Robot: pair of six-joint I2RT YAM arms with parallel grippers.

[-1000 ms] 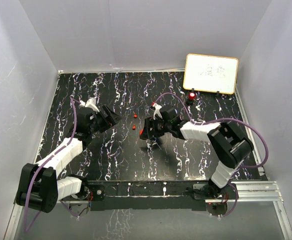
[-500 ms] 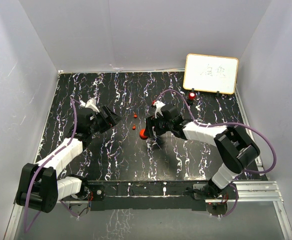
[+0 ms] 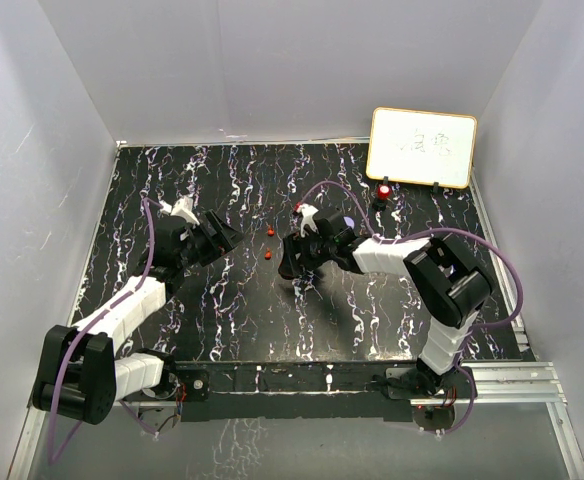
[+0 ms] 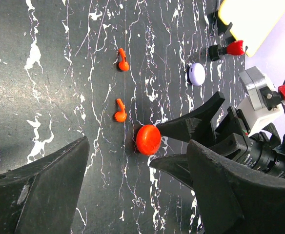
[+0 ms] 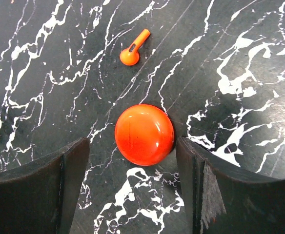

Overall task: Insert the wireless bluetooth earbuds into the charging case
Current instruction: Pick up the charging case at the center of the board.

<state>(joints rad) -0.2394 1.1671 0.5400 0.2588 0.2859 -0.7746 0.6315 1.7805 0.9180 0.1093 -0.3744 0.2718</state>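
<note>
Two pincers are in view and neither holds anything. The right pincer (image 3: 294, 264) stands open, one jaw on either side of the glossy red round plastic charging case (image 5: 144, 134). The jaws are close to it, but table surface shows in both gaps, so I cannot confirm contact. The left pincer (image 3: 224, 238) hangs open and empty, just left of the items.

Change noted: half a second ago the overhead view showed the red case exposed beside the right pincer's tip. Now the pincer has swung over the case and hides it from above, and the right forearm has drawn in toward the centre. I judge the approach to the case still under way and the closing not yet begun.

Unchanged: the left arm's pose matches both earlier frames. The two small orange-red stemmed plastic earbuds (image 4: 119, 111) lie where they were on the black, white-veined marble-pattern table (image 3: 172, 190), apart from each other. The nearer one (image 5: 134, 48) sits just beyond the case, and neither is touched.

Task standing: no earbud is in a case. The red case reads as a smooth closed dome, so I expect it needs opening first. A pale purple-white round case (image 4: 196, 74) sits farther off toward the yellow-framed whiteboard (image 3: 422, 147). I find no pale purple earbuds in any view.
</note>
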